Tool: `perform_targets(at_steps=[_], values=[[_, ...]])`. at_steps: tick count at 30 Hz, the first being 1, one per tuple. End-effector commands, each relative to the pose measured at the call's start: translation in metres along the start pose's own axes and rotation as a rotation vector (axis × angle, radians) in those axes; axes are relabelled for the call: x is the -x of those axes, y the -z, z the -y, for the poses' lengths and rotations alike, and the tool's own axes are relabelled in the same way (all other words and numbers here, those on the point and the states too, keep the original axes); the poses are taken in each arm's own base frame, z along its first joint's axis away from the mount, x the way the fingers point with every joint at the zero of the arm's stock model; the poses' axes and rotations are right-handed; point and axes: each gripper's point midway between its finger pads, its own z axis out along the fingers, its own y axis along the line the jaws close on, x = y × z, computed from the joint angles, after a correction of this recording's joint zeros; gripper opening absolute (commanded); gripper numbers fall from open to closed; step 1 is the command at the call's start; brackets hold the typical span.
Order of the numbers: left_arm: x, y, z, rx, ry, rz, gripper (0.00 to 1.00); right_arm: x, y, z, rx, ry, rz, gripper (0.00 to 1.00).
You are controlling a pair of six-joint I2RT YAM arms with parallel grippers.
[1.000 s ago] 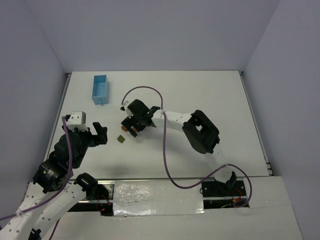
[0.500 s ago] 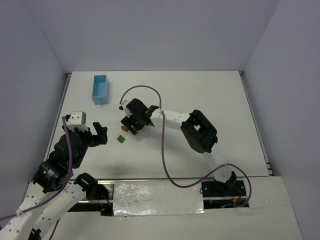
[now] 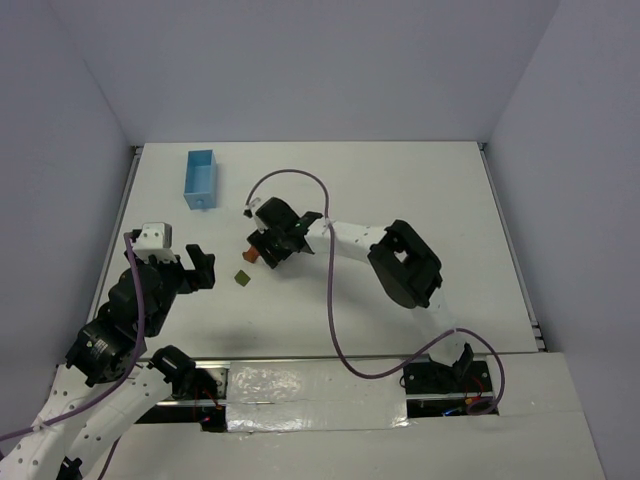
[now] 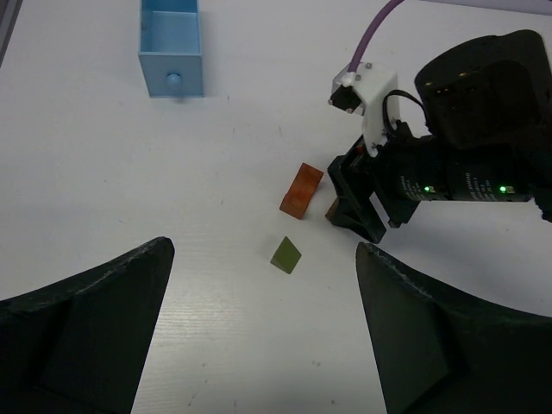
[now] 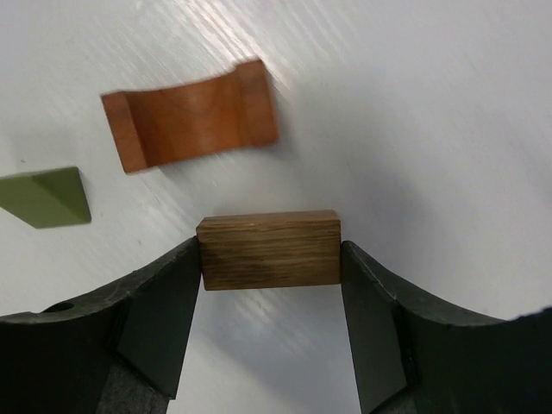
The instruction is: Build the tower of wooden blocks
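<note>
**Brown block gripped by right hand**

Since one second ago, the right hand [image 5: 272, 289] has narrowed. Its pads now press both ends of the brown block [image 5: 269, 250], which sits on the worktop [image 3: 420, 190]. The orange arch [image 5: 190, 115] lies clear of the fingers. The left hand [image 4: 263, 293] stays spread wide, holding nothing.

The worktop is white, the walls [image 3: 300, 70] pale grey. A light blue box [image 3: 200, 178] sits at far left.

The tower pieces lie unstacked left of centre. The arch is near the block, and the olive-green piece [image 4: 286, 254] lies apart from both.
</note>
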Motion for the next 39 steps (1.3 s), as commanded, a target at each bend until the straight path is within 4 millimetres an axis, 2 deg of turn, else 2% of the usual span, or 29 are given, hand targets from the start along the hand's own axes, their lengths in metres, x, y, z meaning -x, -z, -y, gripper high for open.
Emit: perform_targets(at_steps=[1,2,3,4,5,6,8,9,10,13,19,27,31,39], values=[[0.007,-0.002,0.003,-0.015,-0.006,0.027,0.99,0.048,0.064,0.022,-0.117,-0.166,0.161,0.46],[0.007,-0.002,0.003,-0.013,-0.006,0.027,1.00,0.048,0.075,0.031,-0.146,-0.215,0.168,0.45],[0.007,-0.001,0.003,-0.013,-0.004,0.027,0.99,0.034,0.081,0.053,-0.196,-0.282,0.148,0.45],[0.007,-0.001,0.003,-0.013,-0.004,0.028,1.00,0.034,0.101,0.069,-0.248,-0.384,0.173,0.44],[0.008,-0.001,0.003,-0.014,-0.003,0.030,0.99,0.029,0.109,0.082,-0.279,-0.435,0.178,0.43],[0.008,0.000,0.003,-0.016,-0.004,0.031,0.99,0.005,0.112,0.107,-0.333,-0.502,0.148,0.42],[0.008,0.000,0.004,-0.019,-0.003,0.031,0.99,-0.007,0.130,0.131,-0.387,-0.604,0.174,0.41],[0.008,-0.001,0.004,-0.023,-0.005,0.030,1.00,-0.029,0.129,0.139,-0.416,-0.628,0.142,0.41],[0.008,-0.001,0.005,-0.025,-0.005,0.028,0.99,-0.038,0.137,0.156,-0.463,-0.670,0.147,0.41],[0.006,-0.002,0.006,-0.028,-0.011,0.020,0.99,-0.066,0.140,0.177,-0.534,-0.702,0.100,0.41],[0.005,-0.003,0.006,-0.026,-0.011,0.016,0.99,-0.090,0.141,0.193,-0.587,-0.736,0.065,0.42],[0.005,-0.004,0.007,-0.028,-0.014,0.013,1.00,-0.099,0.141,0.204,-0.608,-0.763,0.057,0.44],[0.005,-0.004,0.007,-0.030,-0.013,0.014,0.99,-0.106,0.131,0.206,-0.598,-0.755,0.020,0.44],[0.003,-0.004,0.008,-0.031,-0.016,0.008,1.00,-0.110,0.126,0.212,-0.598,-0.757,0.006,0.46]])
